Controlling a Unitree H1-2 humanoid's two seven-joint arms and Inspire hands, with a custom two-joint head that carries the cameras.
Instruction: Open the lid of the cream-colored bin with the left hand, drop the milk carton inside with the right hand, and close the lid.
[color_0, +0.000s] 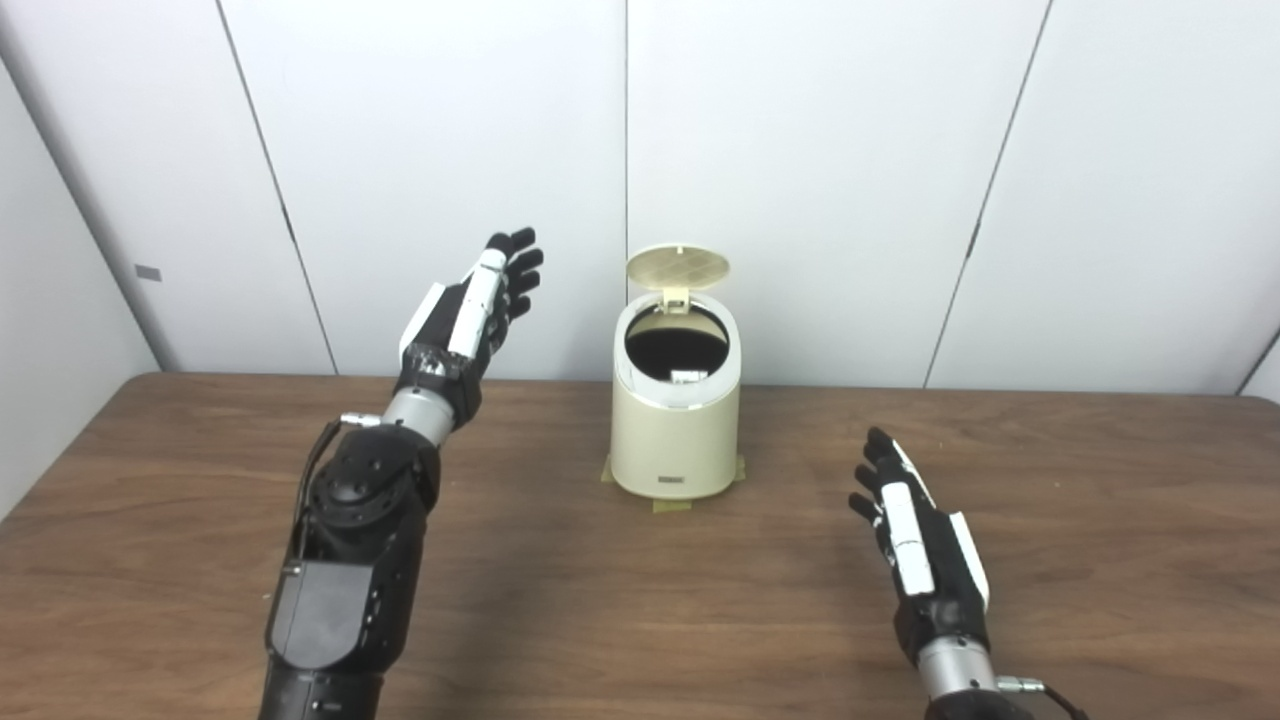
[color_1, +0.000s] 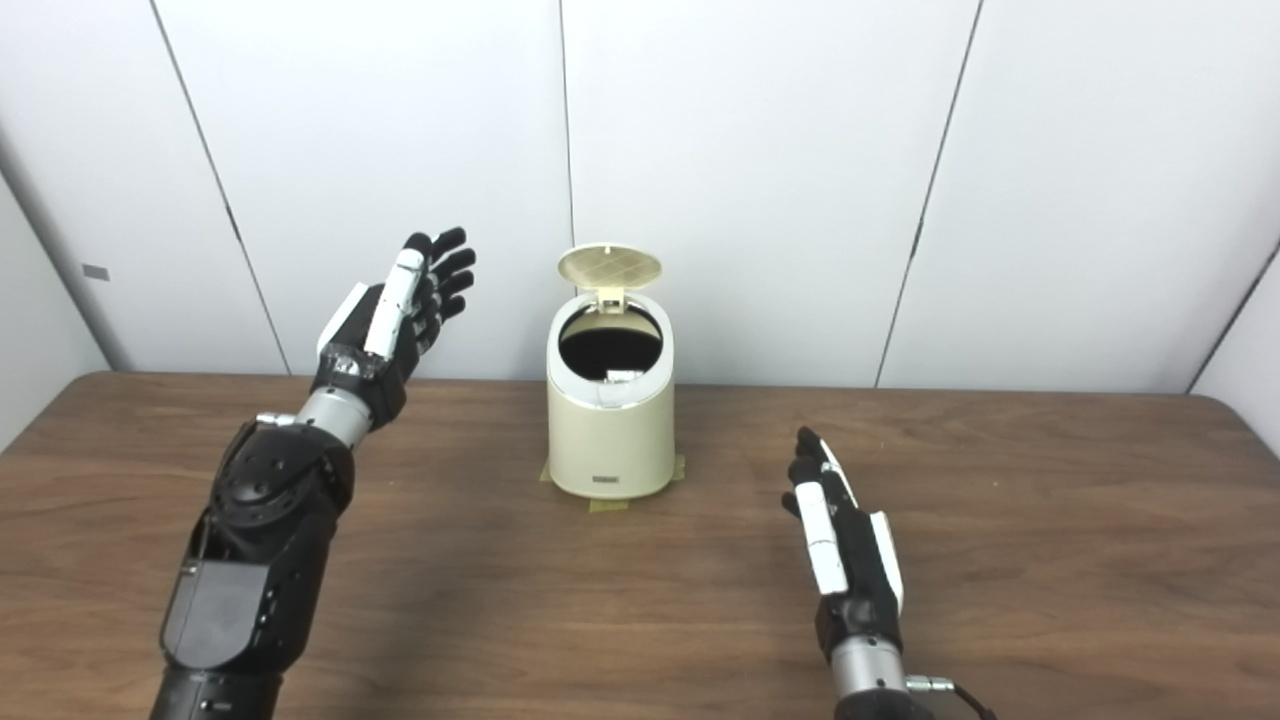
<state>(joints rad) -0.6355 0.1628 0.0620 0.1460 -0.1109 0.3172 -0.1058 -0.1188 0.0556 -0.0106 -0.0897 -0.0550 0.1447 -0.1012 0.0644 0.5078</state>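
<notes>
Bin (color_0: 676, 430) at frame centre on desk (color_0: 640, 600), lid (color_0: 678, 267) up, pale object (color_0: 688, 377) barely visible inside. Left robot hand (color_0: 480, 305) raised left of it, right robot hand (color_0: 915, 535) lower right, both empty, fingers spread.

bin (color_0: 676, 420) mid-table (color_0: 200, 520) — hands flanking.

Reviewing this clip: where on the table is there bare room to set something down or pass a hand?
Bare wood lies in front of the bin, between the left arm and the right hand; also right of that hand to the table edge, and left of the left arm. The only tight spot is the strip behind the bin, by the wall. The left hand hangs in the air, open, left of the raised lid.
</notes>
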